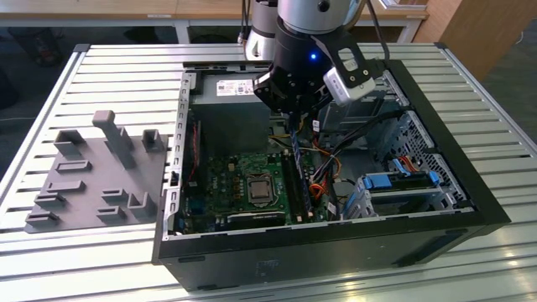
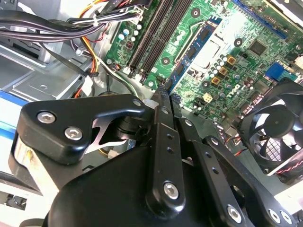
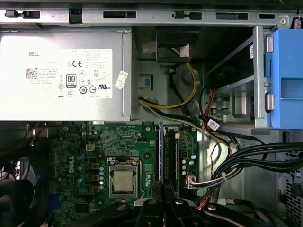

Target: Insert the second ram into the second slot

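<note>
**Exterior view's left.** Grey plastic fixture block [image 1: 92, 170], moulded with upright posts and shallow pockets. It lies flat on the slatted metal desk [image 1: 126, 69].

**Centre.** Black steel computer case [image 1: 336, 251], lying open side up on the desk.
- At its far end is a silver box-shaped power supply [image 1: 225, 94] with a white label.
- Next to that is the green motherboard [image 1: 222, 182], carrying a square metal processor socket [image 1: 256, 189].
- Just to the exterior view's right of the socket run the long black memory slots [image 1: 300, 189], side by side, lengthwise away from the power supply.

**Over the slots.** Black robot arm [image 1: 302, 38], reaching down into the case.
- Jaws: clenched, the two fingers drawn nearly together on the second ram.
- Second ram [image 2: 196, 47] [image 3: 160, 151]: a thin, flat, long blue memory stick, seen in both wrist views.
- The stick stands on edge with its flat faces between the fingers. It runs out from the fingertips down toward the motherboard.
- It is in line with the slots, on the side nearest the processor socket.
- Whether its lower edge has entered a slot cannot be told.

**Exterior view's right.** Bundle of black cables [image 3: 255, 156], crossing the case floor beside the board. Beyond it are the chunky blue plastic drive-bay latches [image 1: 403, 179], against the case's side wall.
</note>
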Available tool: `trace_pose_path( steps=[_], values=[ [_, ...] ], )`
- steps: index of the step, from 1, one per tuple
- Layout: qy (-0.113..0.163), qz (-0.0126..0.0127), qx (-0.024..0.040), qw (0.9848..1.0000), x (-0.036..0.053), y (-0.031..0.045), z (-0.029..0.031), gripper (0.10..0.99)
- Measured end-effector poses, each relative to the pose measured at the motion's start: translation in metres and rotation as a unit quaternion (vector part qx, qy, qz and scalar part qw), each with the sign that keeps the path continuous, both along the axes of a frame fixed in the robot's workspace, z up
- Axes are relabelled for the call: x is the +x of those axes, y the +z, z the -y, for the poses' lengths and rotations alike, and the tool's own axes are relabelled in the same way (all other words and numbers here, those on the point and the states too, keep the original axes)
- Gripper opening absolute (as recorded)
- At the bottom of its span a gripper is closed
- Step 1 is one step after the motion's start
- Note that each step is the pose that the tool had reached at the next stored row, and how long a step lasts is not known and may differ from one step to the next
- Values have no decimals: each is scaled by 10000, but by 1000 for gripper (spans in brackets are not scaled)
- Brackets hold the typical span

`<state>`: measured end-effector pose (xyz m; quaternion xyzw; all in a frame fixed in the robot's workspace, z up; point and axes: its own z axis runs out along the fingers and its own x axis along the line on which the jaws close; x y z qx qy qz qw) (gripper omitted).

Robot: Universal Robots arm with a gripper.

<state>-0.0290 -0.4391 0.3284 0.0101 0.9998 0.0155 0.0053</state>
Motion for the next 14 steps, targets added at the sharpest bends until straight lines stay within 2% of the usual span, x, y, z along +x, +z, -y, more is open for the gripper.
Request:
trace_pose_path(
  steps=[14],
  values=[
    [0, -6, 1, 10000, 0, -32, 4, 133]
  ],
)
